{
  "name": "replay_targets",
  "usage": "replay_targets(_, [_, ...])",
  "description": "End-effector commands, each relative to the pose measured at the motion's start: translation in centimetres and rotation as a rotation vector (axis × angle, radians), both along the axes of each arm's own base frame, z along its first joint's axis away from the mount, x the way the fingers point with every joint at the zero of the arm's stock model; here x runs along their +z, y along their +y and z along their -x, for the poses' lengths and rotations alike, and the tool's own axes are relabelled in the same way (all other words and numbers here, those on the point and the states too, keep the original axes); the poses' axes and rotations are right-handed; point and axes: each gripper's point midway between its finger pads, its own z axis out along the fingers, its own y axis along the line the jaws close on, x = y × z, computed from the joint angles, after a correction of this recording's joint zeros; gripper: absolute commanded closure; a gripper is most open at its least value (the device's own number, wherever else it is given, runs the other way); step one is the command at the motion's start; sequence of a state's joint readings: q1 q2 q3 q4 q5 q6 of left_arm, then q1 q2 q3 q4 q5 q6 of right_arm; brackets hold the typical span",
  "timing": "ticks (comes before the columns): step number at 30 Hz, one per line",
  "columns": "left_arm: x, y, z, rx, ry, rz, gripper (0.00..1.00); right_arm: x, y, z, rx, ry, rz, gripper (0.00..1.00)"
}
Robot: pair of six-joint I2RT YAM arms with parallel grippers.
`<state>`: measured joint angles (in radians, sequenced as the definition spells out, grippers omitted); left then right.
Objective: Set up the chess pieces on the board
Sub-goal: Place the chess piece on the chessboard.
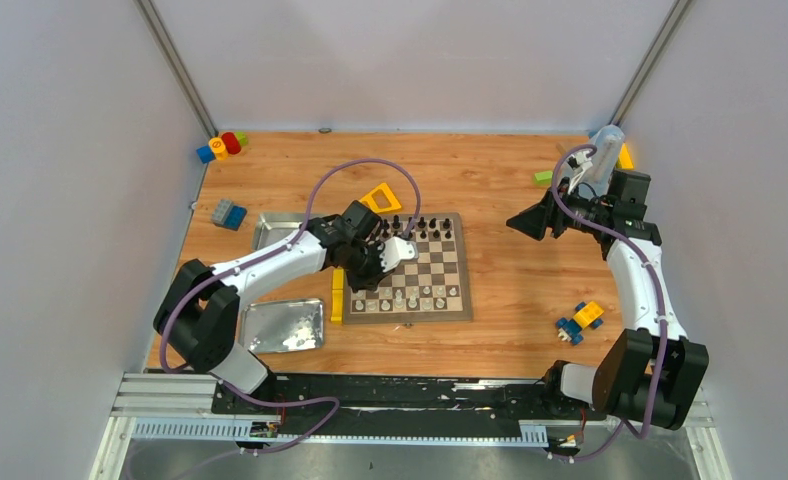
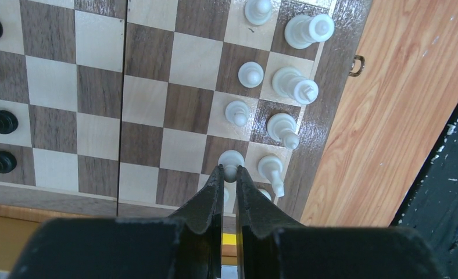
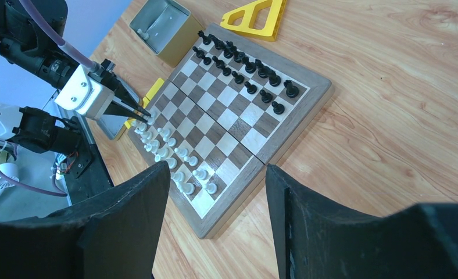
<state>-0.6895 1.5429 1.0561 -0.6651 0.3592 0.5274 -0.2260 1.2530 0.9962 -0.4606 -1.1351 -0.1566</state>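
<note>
The wooden board (image 1: 464, 272) lies mid-table, with black chess pieces (image 1: 420, 226) along its far rows and white ones (image 1: 416, 298) along its near rows. My left gripper (image 2: 229, 171) hangs over the board's near left corner, shut on the neck of a white pawn (image 2: 231, 157) that stands in the line of white pawns (image 2: 250, 74). Taller white pieces (image 2: 292, 85) stand in the edge row beside it, and black pawns (image 2: 0, 122) show at the left. My right gripper (image 3: 218, 168) is open and empty, held above the table right of the board (image 3: 308, 110).
Two metal tins (image 1: 283, 325) (image 1: 270, 228) lie left of the board. A yellow triangular frame (image 1: 381, 198) sits behind it and a yellow block (image 1: 337, 295) along its left edge. Toy blocks lie at the far left (image 1: 222, 146), left (image 1: 228, 213) and right (image 1: 581, 320).
</note>
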Motion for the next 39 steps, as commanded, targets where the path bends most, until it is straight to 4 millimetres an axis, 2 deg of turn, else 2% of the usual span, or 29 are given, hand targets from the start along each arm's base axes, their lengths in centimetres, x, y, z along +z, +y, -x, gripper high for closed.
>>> replay_targets(1, [-0.2,-0.4,-1.0,-0.009,-0.054,0.01,0.9,1.8,0.1,-0.2,0.029,-0.069,0.001,0.37])
replay_targets(13, [-1.7,0.3,-1.2,-0.011,-0.053,-0.036,0.89,1.6,0.1,-0.3,0.032,-0.062,-0.003,0.37])
replay_targets(39, [-2.7,0.6,-1.0,-0.016,-0.042,-0.054,0.82,1.6,0.2,-0.2,0.039,-0.059,-0.009,0.37])
